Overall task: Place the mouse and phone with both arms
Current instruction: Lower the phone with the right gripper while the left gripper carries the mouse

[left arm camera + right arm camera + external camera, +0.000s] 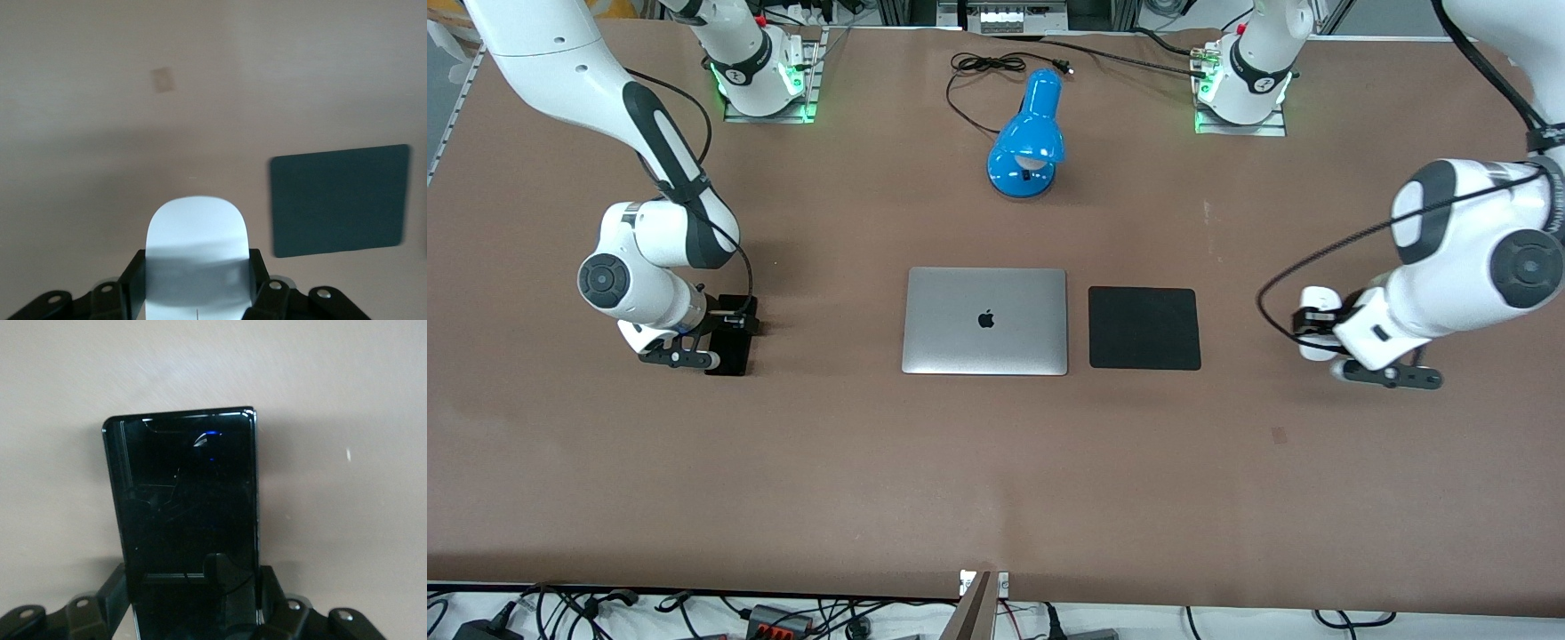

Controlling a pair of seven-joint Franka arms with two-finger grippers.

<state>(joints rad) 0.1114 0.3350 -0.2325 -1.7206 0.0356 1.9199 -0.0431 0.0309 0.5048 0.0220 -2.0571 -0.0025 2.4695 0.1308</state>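
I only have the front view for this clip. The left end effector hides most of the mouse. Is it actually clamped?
Observer: Yes. The left wrist view shows the left end effector shut on the mouse, a finger on each side.
Operator: And the phone?
Observer: The right end effector is shut on the phone at one short end, glossy screen facing the wrist camera.
Operator: Does the left wrist see a target?
Observer: The black pad shows there, nothing on it.

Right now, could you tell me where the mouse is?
The mouse sits between the fingers of the left end effector toward the left arm's end of the table, with the black pad between it and the laptop.
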